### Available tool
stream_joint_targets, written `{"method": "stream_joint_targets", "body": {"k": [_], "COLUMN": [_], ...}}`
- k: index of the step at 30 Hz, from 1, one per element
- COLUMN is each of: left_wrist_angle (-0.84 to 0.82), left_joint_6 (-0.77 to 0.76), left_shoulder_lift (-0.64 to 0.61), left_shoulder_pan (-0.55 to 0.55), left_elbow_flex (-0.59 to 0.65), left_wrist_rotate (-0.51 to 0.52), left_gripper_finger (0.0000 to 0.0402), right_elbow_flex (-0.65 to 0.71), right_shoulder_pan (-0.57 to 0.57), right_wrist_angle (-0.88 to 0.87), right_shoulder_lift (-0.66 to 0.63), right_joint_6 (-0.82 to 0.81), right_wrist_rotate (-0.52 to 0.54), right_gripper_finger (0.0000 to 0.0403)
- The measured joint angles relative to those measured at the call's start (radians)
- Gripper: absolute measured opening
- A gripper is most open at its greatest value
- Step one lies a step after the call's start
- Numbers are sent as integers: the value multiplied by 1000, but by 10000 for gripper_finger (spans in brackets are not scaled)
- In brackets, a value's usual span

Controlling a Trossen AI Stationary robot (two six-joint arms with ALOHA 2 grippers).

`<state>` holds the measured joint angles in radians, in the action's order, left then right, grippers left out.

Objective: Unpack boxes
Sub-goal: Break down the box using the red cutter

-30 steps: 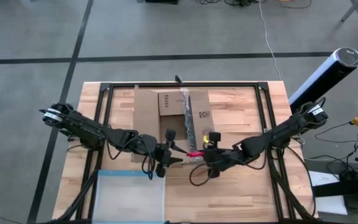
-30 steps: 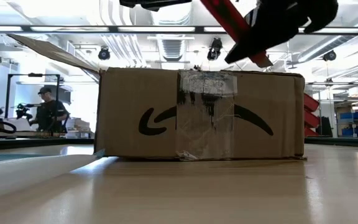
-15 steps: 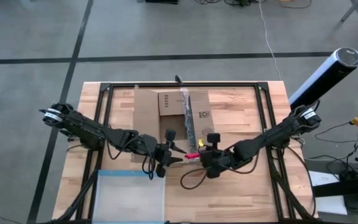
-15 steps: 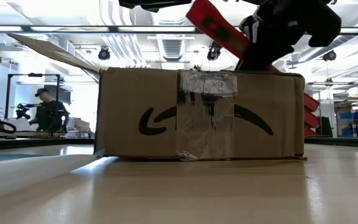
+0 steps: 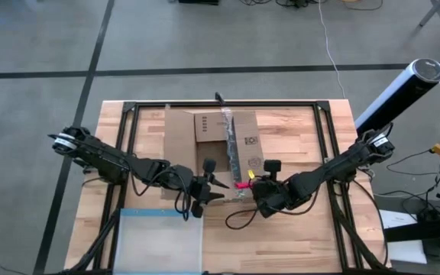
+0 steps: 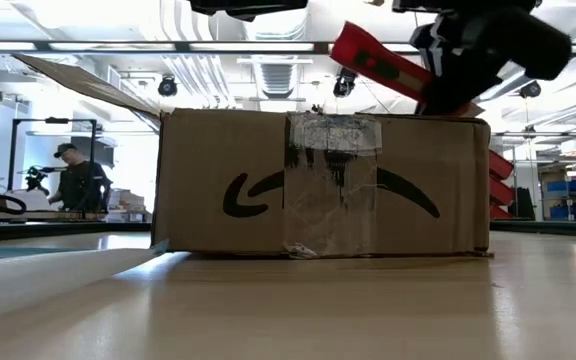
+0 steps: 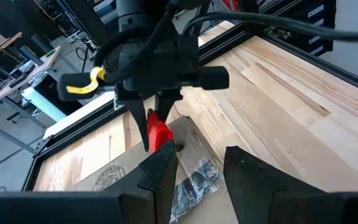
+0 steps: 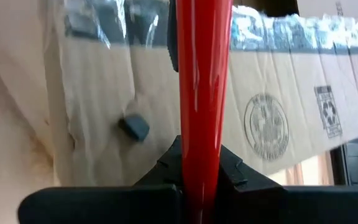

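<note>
The brown cardboard box (image 5: 218, 141) stands mid-table with its top open and one flap (image 6: 78, 78) raised at the left. A taped strip (image 6: 333, 185) runs down its near wall. My right gripper (image 5: 257, 186) is at the box's near top edge, shut on a small red tool (image 5: 243, 184). The tool (image 6: 383, 65) slants above that edge. My left gripper (image 5: 209, 187) hovers open just left of the tool, its fingers (image 7: 160, 171) over the crumpled tape on the box. Whether they touch the tape, I cannot tell. My right gripper pinches the red tool near its blade end between its two fingers, and the handle sticks up and back from them. The fingers come from the table's right, slanting down. The tool's free end (image 7: 159, 138) points up and to the left, away from the box.
A clear plastic pouch with a blue edge (image 5: 159, 241) lies at the near left. A black frame (image 5: 228, 105) rims the table, and a black cylinder (image 5: 399, 92) stands off its right edge. A person (image 6: 80, 175) is far behind the table.
My right gripper has shifted a little toward the table's right edge with the red tool. The tool has tipped from a steep slant to a flatter one above the box's near top edge. The box has stayed put.
</note>
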<state>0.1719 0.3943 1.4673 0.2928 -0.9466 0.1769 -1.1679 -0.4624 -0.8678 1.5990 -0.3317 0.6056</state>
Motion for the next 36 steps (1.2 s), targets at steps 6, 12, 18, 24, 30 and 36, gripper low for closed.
{"method": "stream_joint_targets", "body": {"k": [6,12,18,24,30,36], "left_wrist_angle": [-3,0,-1,-3,-10,-11], "left_joint_6": [-2,-12,-12,-15,-19,-19], "left_shoulder_lift": [0,0,0,0,-1,-1], "left_shoulder_pan": [0,-1,-2,-2,-2,-2], "left_elbow_flex": [0,0,0,0,0,0], "left_wrist_rotate": [0,0,0,0,0,0], "left_gripper_finger": [105,108,106,104,109,103], "right_elbow_flex": [0,0,0,0,0,0], "right_shoulder_pan": [-18,-18,-18,-18,-24,-53], "right_wrist_angle": [76,111,118,87,-125,-263], "right_shoulder_lift": [0,-1,5,5,4,-10], "right_joint_6": [26,55,53,30,-127,-255], "right_wrist_rotate": [0,0,-14,-27,5,31], "right_gripper_finger": [9,9,9,9,9,9]}}
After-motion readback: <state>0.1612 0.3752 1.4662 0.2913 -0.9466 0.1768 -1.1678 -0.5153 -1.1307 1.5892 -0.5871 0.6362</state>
